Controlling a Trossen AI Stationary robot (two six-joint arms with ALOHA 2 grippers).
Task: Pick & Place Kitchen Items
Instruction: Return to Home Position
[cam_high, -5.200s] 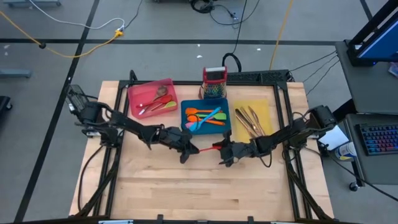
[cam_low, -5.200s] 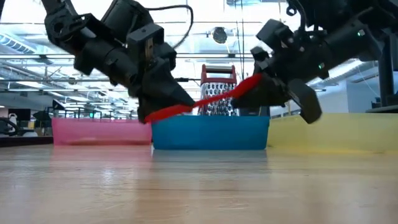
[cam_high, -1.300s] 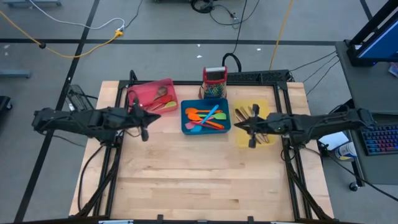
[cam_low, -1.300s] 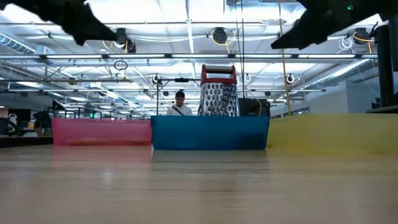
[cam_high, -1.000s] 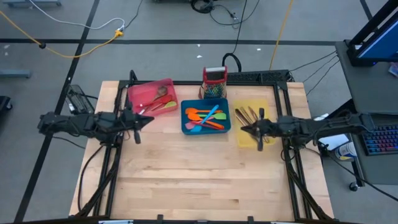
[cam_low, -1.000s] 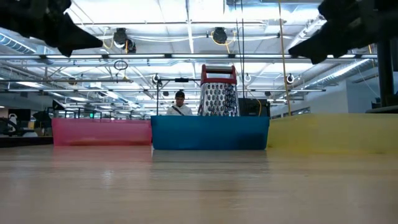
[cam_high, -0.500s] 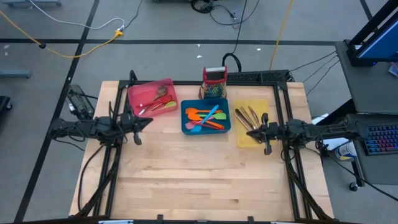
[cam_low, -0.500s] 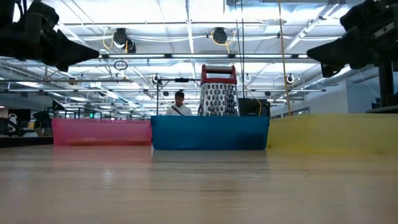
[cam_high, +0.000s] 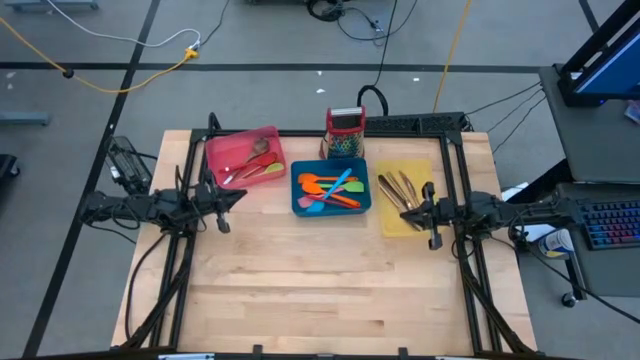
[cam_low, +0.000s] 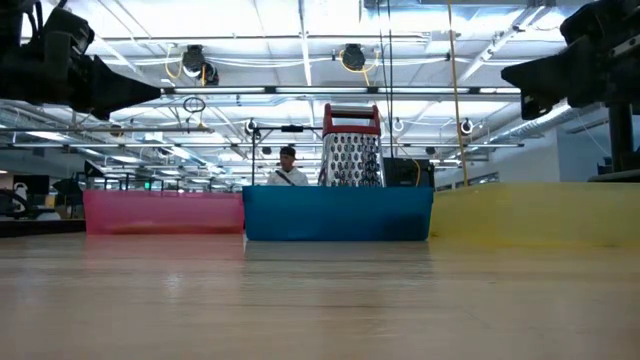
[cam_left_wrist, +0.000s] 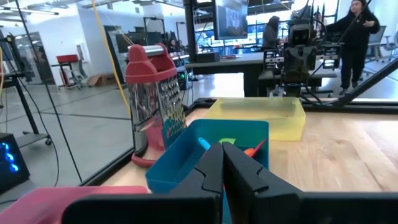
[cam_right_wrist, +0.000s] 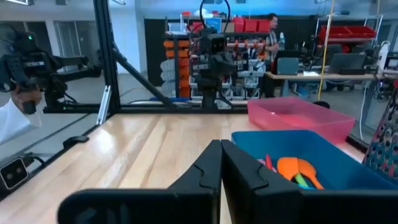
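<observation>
A wooden table (cam_high: 320, 290) is seen from above. The left gripper (cam_left_wrist: 222, 151) hangs over the table's left edge near the pink tray (cam_high: 224, 147), and the right gripper (cam_right_wrist: 221, 148) hangs by the yellow tray (cam_high: 421, 172). Both have their fingers pressed together and hold nothing. Between the two trays sits a blue tray (cam_high: 368, 186) holding bright silicone utensils (cam_high: 328, 188). Copper-toned cutlery (cam_high: 398, 192) lies in the yellow tray, and a few spoons (cam_high: 252, 165) lie in the pink one.

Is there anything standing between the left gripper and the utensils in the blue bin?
Nothing visible does. In the high view only bare table lies between the left gripper, shut and empty, and the blue bin; the utensils lie inside, behind its wall. The pink bin sits off to the side.
</observation>
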